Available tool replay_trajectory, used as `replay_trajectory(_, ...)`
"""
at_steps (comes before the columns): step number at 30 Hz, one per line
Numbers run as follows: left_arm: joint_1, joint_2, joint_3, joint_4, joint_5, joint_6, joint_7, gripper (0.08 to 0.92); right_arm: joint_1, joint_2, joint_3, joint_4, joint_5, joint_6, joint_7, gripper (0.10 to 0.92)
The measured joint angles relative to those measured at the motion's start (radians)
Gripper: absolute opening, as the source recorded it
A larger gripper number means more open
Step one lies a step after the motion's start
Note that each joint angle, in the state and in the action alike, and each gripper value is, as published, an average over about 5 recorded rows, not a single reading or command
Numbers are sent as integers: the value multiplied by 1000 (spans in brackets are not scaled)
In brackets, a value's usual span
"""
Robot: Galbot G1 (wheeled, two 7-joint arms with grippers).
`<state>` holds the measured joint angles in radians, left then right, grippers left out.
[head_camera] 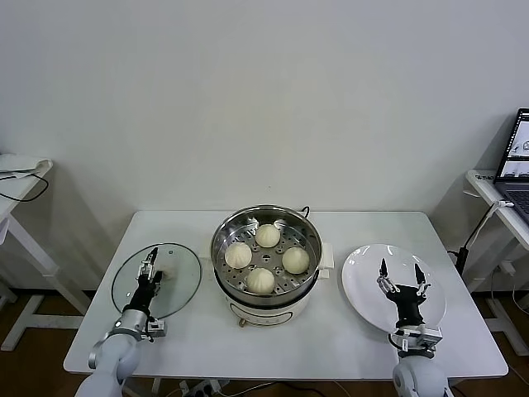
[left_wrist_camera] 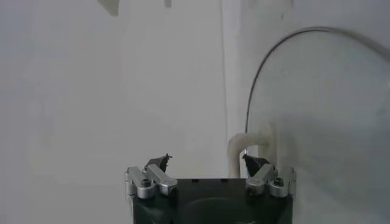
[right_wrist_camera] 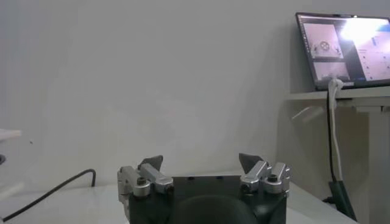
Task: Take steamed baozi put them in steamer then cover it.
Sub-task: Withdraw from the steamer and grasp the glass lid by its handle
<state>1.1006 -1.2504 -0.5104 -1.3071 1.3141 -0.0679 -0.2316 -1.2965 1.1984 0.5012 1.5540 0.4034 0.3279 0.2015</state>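
Resting in steamer (head_camera: 266, 253): four steamed baozi (head_camera: 260, 280).
Left gripper (head_camera: 149, 266): jaws spread wide, nothing held, cover (head_camera: 178, 287) handle between them.
Right gripper (head_camera: 402, 274): jaws wide, empty, plate (head_camera: 364, 285) beneath.

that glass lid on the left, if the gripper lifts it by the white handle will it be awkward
Probably a little. The cover looks like rigid glass with a metal rim, so it should not flex, but a knock could chip it. It is wide with one small central handle, so it may tilt. The open left gripper sits at that handle.
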Motion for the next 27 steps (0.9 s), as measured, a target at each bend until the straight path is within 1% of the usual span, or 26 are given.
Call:
replay_trajectory(2, -5, 0, 1, 6, 0, 5, 5, 777, 0, 1, -1, 2, -1, 0, 0, 823)
replay_trajectory(5, -12, 1, 2, 16, 0, 10, 11, 696, 1, 3, -3, 4, -3, 0, 0, 823)
replay_trajectory(21, -28, -5, 10, 50, -5, 23, 32, 236, -1, 9, -5, 9, -8, 6, 0, 823)
replay_trajectory(24, -27, -6, 10, 50, -9, 22, 31, 199, -3, 12, -6, 9, -11, 7, -1, 823)
replay_trajectory(27, -24, -7, 8, 46, -14, 20, 28, 197, -4, 15, -7, 9, -14, 9, -2, 823)
